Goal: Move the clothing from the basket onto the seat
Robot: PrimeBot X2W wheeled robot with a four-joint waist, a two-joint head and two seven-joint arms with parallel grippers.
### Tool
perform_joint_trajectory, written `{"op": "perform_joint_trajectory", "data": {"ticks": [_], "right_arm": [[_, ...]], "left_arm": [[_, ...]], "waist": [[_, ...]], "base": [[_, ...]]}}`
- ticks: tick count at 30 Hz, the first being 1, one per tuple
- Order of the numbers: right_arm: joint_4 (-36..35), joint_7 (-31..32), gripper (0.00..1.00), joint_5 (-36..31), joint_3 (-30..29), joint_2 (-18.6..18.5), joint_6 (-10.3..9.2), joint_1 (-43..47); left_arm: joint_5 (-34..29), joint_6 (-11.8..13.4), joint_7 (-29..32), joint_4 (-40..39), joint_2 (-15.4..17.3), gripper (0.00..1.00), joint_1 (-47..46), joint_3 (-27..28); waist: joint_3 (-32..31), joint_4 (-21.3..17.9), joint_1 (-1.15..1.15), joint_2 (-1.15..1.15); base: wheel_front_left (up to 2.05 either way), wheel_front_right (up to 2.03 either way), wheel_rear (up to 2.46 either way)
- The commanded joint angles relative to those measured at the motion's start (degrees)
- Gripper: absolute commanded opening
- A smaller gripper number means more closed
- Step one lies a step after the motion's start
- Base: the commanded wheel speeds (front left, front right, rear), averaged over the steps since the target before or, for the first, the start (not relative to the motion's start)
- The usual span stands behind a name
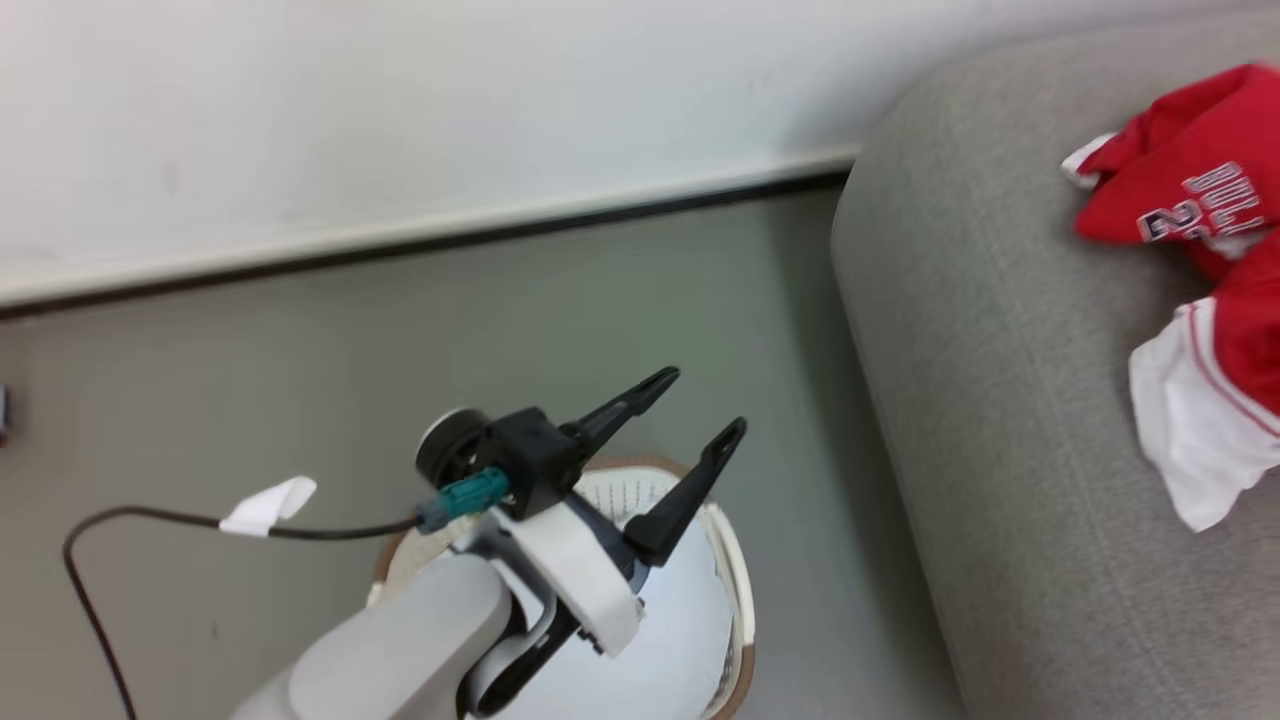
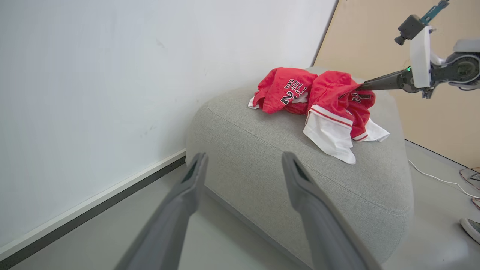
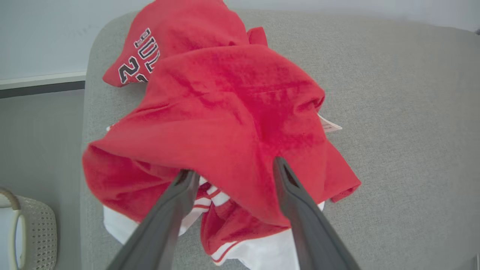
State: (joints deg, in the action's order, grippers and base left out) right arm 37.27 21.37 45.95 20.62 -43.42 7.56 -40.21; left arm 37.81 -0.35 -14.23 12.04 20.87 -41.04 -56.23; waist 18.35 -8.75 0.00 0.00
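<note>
The clothing (image 1: 1190, 190), red with white panels and a lettered jersey, lies heaped on the light-grey seat (image 1: 980, 400). My right gripper (image 3: 232, 167) is open at the heap, one fingertip tucked under the edge of the top red garment (image 3: 225, 105), which rests on the seat (image 3: 393, 93). From the left wrist view, the right gripper (image 2: 365, 85) touches the far side of the clothing (image 2: 330, 97) on the seat (image 2: 262, 150). My left gripper (image 1: 706, 402) hangs open and holds nothing above the cream basket (image 1: 740, 580), partly hiding it. The left gripper (image 2: 243, 155) faces the seat.
The basket (image 3: 37, 228) stands on the grey floor just left of the seat's rounded end. A white wall with a dark baseboard (image 1: 500, 225) runs behind. A black cable with a white tag (image 1: 270, 505) trails from my left wrist. Floor cables and a shoe (image 2: 470, 228) lie beyond the seat.
</note>
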Motion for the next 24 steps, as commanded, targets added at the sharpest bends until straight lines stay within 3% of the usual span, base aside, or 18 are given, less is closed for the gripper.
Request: {"op": "perform_joint_trajectory", "data": {"ticks": [1, 12, 18, 24], "right_arm": [[-0.38, 0.4, 1.0, 0.27, 0.38, -0.98, -0.14, 1.51], [-14.87, -0.72, 1.0, 2.62, 0.27, -5.04, -0.14, 7.44], [-23.27, -4.53, 1.0, 0.51, -2.05, -3.03, -0.14, 10.63], [-27.58, -9.8, 1.0, -2.31, -4.57, 1.33, -0.14, 13.13]], "left_arm": [[0.85, 0.25, -0.37, 0.32, 0.1, 1.0, 1.2, 0.2], [2.39, 2.55, -0.95, 0.18, 0.26, 1.0, 7.47, 5.63], [2.18, 4.41, -0.89, -1.52, 1.78, 1.0, 10.63, 11.33], [1.69, 5.87, -0.91, -2.68, 3.23, 1.0, 13.94, 16.34]], "waist": [[-3.82, -0.73, 0.0, 0.0], [-13.52, 0.23, 0.0, 0.0], [-16.93, 2.53, 0.0, 0.0], [-18.96, 5.11, 0.0, 0.0]], "base": [[0.0, 0.0, 0.0], [0.0, 0.0, 0.0], [0.0, 0.0, 0.0], [0.0, 0.0, 0.0]]}}
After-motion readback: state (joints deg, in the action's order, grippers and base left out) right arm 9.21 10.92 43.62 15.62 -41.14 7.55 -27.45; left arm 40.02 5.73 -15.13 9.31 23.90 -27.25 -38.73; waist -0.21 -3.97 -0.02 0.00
